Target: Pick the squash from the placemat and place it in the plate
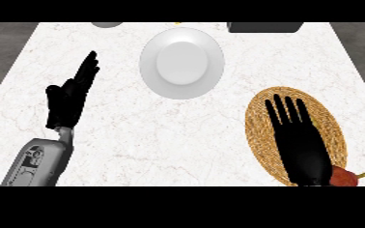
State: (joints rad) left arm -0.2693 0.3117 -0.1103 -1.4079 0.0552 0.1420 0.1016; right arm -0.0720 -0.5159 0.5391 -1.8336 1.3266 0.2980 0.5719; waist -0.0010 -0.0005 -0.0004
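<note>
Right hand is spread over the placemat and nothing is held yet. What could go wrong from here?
1. The squash sits by the wrist of the right hand, partly hidden. The straight fingers lie past it over the placemat, so curling here would likely catch nothing.
2. Pulling back, the wrist may nudge the squash off the placemat.

White marbled counter (121, 140), grey rounded object (107, 24) far left, dark block (264, 27) far right
</note>
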